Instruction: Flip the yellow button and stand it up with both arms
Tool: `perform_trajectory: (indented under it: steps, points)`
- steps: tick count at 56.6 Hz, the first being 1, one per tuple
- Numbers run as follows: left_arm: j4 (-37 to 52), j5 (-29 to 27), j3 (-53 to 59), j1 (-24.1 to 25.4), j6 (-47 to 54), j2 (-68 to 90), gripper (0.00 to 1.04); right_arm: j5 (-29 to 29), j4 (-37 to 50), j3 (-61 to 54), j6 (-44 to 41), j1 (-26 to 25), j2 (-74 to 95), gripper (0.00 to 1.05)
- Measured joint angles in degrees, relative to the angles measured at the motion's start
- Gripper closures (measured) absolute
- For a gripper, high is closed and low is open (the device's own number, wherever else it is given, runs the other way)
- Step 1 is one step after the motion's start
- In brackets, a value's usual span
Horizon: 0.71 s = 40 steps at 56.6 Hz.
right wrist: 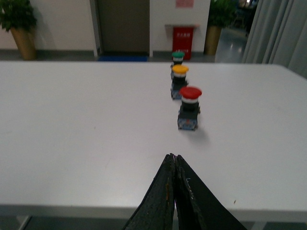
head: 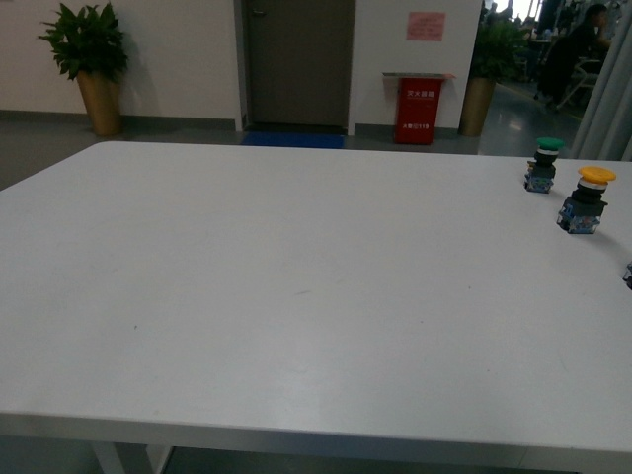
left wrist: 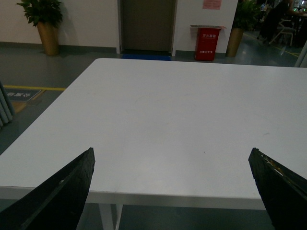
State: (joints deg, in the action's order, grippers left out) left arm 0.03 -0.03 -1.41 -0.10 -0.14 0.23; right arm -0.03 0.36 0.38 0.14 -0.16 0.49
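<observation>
The yellow button (head: 585, 200) stands upright, cap up, near the right edge of the white table (head: 296, 296); it also shows in the right wrist view (right wrist: 180, 78). Neither arm appears in the front view. My left gripper (left wrist: 171, 158) is open and empty, its black fingers (left wrist: 62, 196) wide apart above the table's near edge. My right gripper (right wrist: 172, 157) is shut and empty, over the table's near edge, well short of the buttons.
A green-capped button (head: 541, 165) stands behind the yellow one. A red-capped button (right wrist: 189, 108) stands nearest the right gripper, in a row with the others. Something dark (head: 628, 274) pokes in at the right edge. Plants, a door and a red box lie beyond.
</observation>
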Motion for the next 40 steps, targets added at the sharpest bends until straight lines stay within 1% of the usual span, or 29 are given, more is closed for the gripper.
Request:
perform_trajectory:
  steps: [14,15,21,22,25,27,30,32,37,38,40]
  points:
    - [0.0,0.0,0.0,0.0,0.0,-0.04,0.06,-0.02,-0.28,0.0,-0.02,0.0,-0.24,1.01]
    - [0.0,0.0,0.0,0.0,0.0,-0.04,0.06,-0.02,-0.28,0.0,-0.11,0.0,-0.24,0.99]
    - [0.0,0.0,0.0,0.0,0.0,-0.04,0.06,-0.02,-0.28,0.0,-0.09,0.0,-0.24,0.77]
    - [0.0,0.0,0.0,0.0,0.0,-0.04,0.06,-0.02,-0.28,0.0,-0.09,0.0,-0.24,0.71]
    - [0.0,0.0,0.0,0.0,0.0,-0.04,0.06,-0.02,-0.28,0.0,-0.09,0.0,-0.24,0.64]
    - [0.0,0.0,0.0,0.0,0.0,-0.04,0.06,-0.02,-0.28,0.0,-0.09,0.0,-0.24,0.57]
    - [0.0,0.02,0.0,0.0,0.0,-0.04,0.06,-0.02,-0.28,0.0,-0.09,0.0,-0.24,0.5]
    - [0.0,0.0,0.0,0.0,0.0,-0.04,0.06,0.0,-0.28,0.0,-0.09,0.0,-0.24,0.43]
    - [0.0,0.0,0.0,0.0,0.0,-0.04,0.06,-0.02,-0.28,0.0,-0.09,0.0,-0.24,0.31]
    - [0.0,0.0,0.0,0.0,0.0,-0.04,0.06,-0.02,-0.28,0.0,-0.09,0.0,-0.24,0.25]
    - [0.0,0.02,0.0,0.0,0.0,-0.04,0.06,-0.02,-0.28,0.0,-0.09,0.0,-0.24,0.2]
